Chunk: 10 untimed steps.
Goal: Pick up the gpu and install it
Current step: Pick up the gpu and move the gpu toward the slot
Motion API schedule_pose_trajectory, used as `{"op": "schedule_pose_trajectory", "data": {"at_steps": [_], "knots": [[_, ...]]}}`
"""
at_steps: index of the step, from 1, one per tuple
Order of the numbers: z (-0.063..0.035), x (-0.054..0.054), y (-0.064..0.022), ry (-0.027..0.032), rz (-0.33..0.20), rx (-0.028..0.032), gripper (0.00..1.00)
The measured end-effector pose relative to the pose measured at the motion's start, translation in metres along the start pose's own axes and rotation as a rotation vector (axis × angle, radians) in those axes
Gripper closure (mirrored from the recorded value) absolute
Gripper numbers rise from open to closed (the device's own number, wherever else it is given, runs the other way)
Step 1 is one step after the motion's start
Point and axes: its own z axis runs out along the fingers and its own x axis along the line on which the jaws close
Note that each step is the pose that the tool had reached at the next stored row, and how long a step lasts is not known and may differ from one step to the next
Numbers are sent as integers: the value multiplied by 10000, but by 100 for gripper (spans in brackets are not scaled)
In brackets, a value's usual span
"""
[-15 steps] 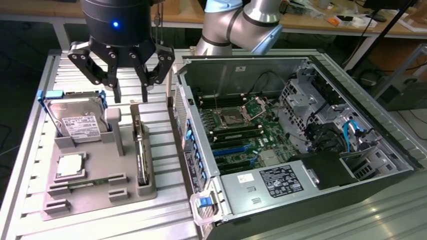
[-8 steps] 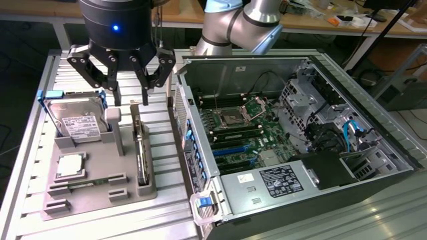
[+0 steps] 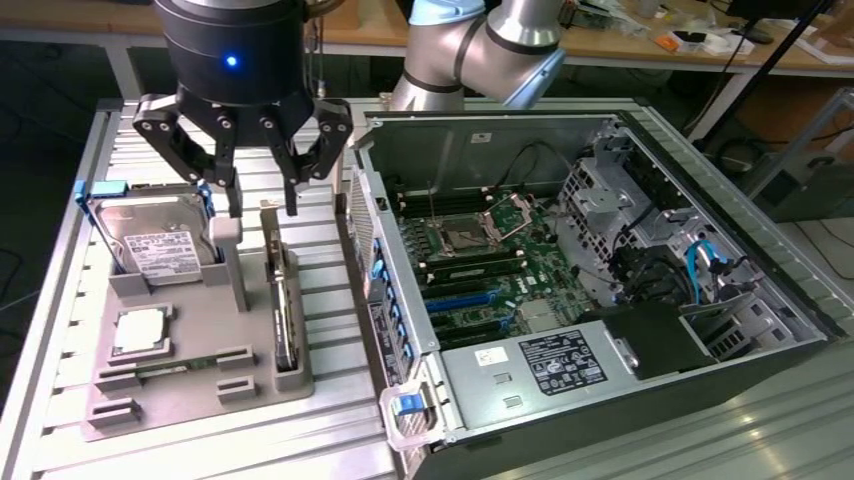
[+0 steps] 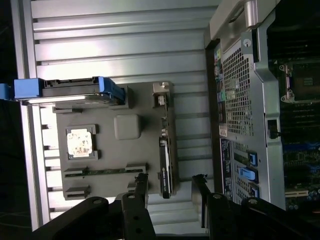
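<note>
Task barely begun: gpu [image 3: 283,310] stands on edge in its slot of the grey parts tray [image 3: 200,400], just beside the open PC case [image 3: 494,120]. Gripper [image 3: 260,195] hovers above it, fingers spread apart, holding nothing (no contact yet). Pickup & install both left.

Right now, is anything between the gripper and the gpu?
Nothing visible does. The open gripper hangs above the gpu, which stands on edge in its gray holder, with only air between them.
</note>
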Motion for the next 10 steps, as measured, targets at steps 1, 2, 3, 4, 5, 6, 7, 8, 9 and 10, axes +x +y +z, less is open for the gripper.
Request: {"op": "schedule_pose_trajectory", "data": {"at_steps": [1, 2, 3, 4, 5, 6, 7, 8, 9, 10], "knots": [[0, -1, -6, 0, 0, 0, 52], [0, -1, -16, 0, 0, 0, 52], [-1, -2, -22, 0, 0, 0, 52], [-1, -2, -26, 0, 0, 0, 52], [-2, -2, -31, 0, 0, 0, 52], [-1, -3, -36, 0, 0, 0, 52], [-2, -3, -41, 0, 0, -1, 52], [-2, -3, -45, 0, 0, -1, 52], [-2, -4, -50, 0, 0, 0, 52], [-2, -4, -54, 0, 1, 0, 52]]}}
